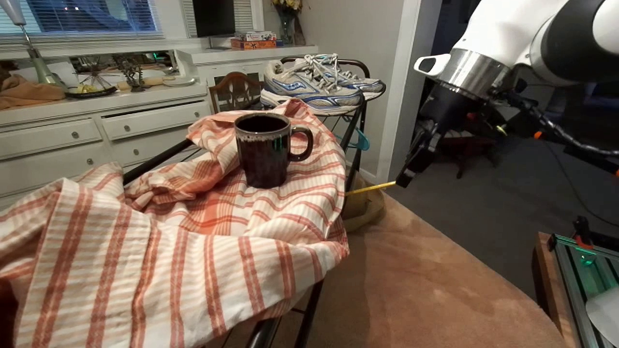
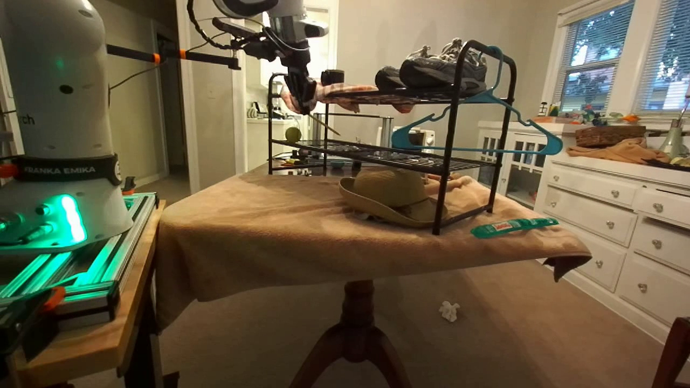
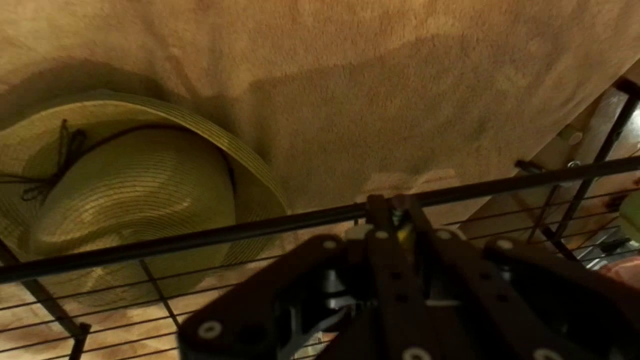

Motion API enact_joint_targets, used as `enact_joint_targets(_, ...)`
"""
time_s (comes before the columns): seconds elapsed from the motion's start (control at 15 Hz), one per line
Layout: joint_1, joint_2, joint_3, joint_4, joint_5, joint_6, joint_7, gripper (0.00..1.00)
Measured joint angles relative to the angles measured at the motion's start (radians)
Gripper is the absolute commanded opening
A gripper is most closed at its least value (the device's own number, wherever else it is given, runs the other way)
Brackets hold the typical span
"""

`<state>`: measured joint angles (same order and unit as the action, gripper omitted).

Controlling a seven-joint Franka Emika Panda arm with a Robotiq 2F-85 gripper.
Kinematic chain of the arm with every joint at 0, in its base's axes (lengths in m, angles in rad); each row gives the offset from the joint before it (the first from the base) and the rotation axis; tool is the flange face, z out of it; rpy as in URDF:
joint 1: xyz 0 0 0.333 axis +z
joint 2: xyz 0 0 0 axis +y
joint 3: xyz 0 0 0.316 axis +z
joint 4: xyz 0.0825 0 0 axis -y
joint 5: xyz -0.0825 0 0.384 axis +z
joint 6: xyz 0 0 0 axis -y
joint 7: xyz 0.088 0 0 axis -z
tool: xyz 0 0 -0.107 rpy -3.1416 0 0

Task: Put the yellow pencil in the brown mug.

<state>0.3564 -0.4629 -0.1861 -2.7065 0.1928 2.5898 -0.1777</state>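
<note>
On striped cloth (image 1: pixel 193 261): one brown mug (image 1: pixel 263 159), upright | one hand (image 1: pixel 404 179), pinching one yellow pencil (image 1: pixel 370 188) | two shoes (image 1: pixel 309 94)

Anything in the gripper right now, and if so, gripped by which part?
The gripper holds the yellow pencil near one end, with the rest slanting down and out. Which end that is, I can't tell.
</note>
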Motion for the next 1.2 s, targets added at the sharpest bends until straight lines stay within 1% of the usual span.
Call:
enact_joint_targets(0.13,-0.060,-0.070,-0.002,0.013,0.000,-0.161,-0.045,0.02)
enact_joint_targets(0.27,-0.102,-0.131,-0.006,0.039,0.010,-0.323,-0.074,0.02)
enact_joint_targets(0.4,-0.117,-0.180,-0.013,0.080,0.061,-0.478,-0.098,0.02)
enact_joint_targets(0.53,-0.119,-0.214,-0.022,0.138,0.137,-0.635,-0.103,0.02)
enact_joint_targets(0.73,-0.134,-0.230,-0.036,0.231,0.250,-0.850,-0.102,0.02)
enact_joint_targets(0.87,-0.152,-0.228,-0.047,0.279,0.337,-0.948,-0.101,0.02)
enact_joint_targets(0.93,-0.162,-0.226,-0.051,0.296,0.385,-0.977,-0.098,0.02)
enact_joint_targets(1.07,-0.187,-0.217,-0.054,0.315,0.494,-1.010,-0.091,0.02)
enact_joint_targets(1.2,-0.210,-0.201,-0.045,0.323,0.613,-1.012,-0.071,0.02)
